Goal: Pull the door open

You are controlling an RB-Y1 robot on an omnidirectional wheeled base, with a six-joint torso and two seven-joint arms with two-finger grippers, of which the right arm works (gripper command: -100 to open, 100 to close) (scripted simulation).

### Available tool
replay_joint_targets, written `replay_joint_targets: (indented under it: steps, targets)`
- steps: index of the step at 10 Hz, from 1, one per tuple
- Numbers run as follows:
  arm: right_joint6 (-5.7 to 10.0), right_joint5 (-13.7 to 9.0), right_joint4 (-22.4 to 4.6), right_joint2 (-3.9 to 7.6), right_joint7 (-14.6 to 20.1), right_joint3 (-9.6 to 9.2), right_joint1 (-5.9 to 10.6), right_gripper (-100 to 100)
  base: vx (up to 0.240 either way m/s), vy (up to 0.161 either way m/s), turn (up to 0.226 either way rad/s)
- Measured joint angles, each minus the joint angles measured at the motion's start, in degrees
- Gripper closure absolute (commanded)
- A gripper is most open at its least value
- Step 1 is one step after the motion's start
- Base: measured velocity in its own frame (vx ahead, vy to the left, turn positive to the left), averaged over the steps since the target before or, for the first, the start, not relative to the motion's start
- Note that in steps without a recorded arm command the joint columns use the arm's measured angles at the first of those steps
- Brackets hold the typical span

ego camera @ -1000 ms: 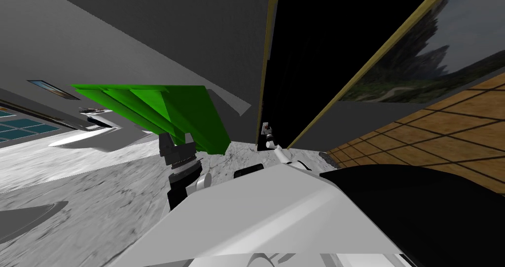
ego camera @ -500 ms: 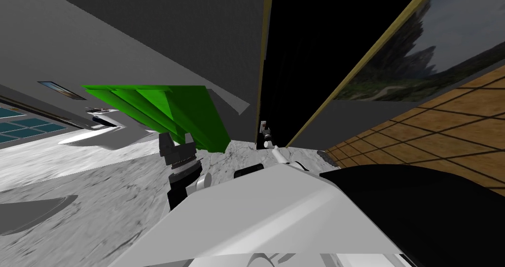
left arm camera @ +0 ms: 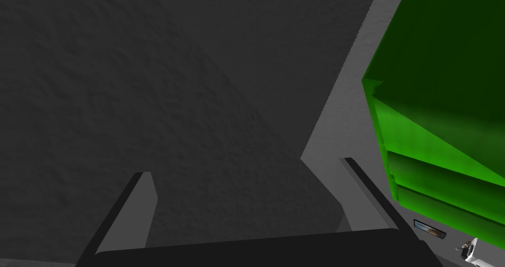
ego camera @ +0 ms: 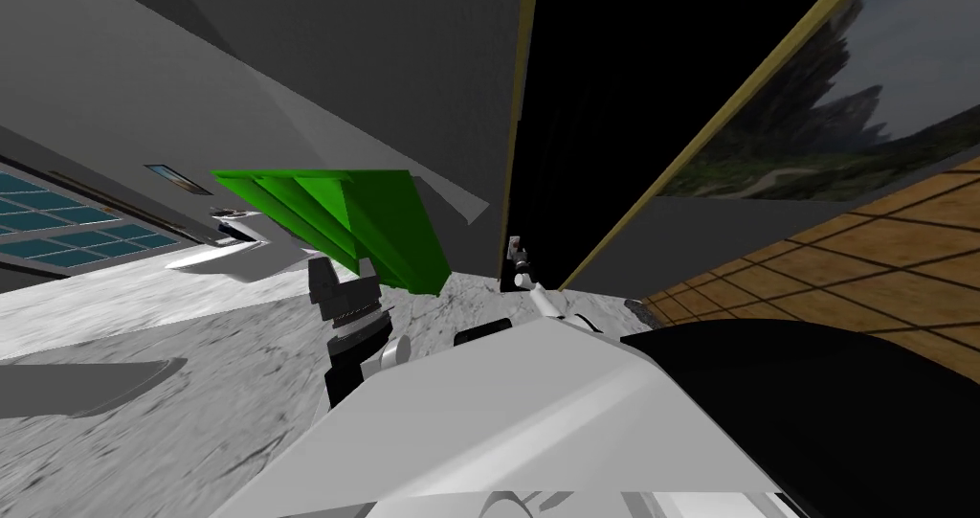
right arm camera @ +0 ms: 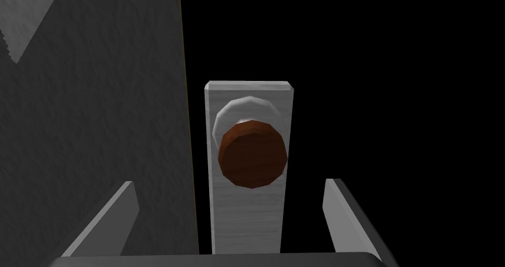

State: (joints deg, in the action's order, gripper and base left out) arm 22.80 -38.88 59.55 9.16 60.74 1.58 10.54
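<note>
Door (ego camera: 593, 101) reads as a pure black panel between tan frame edges (ego camera: 518, 110), straight ahead, beside a dark grey wall (ego camera: 383, 62). Low on it is a tall light grey plate (right arm camera: 249, 219) bearing a round brown knob (right arm camera: 252, 153) on a pale collar. The right gripper (right arm camera: 230, 181) points at the knob, its fingers spread wide to either side of the plate and touching neither. The left gripper (left arm camera: 246, 166) hangs near a green block (left arm camera: 444, 106) with stepped bands. Its fingers are apart with nothing between them, and it faces the wall.
</note>
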Motion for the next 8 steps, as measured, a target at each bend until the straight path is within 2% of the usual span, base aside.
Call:
replay_joint_targets:
  steps: [2, 3, 5, 6, 8]
  targets:
    - [0.08, -0.35, -1.28, 1.49, 1.02, 0.29, 0.62, -100, 0.083, -0.002, 0.070]
    - [0.28, -0.54, -0.76, 2.58, 1.94, 0.26, -0.38, -100, 0.110, 0.016, 0.134]
    - [0.25, -1.23, -0.86, 5.15, 3.82, 1.01, -1.01, -100, 0.102, -0.001, 0.093]
    - [0.19, -1.27, -0.79, 5.27, 3.98, 1.08, -1.05, 100, -0.011, 0.000, -0.033]
    - [0.30, -1.24, -0.83, 5.29, 3.82, 1.13, -0.97, 100, -0.019, -0.003, -0.001]
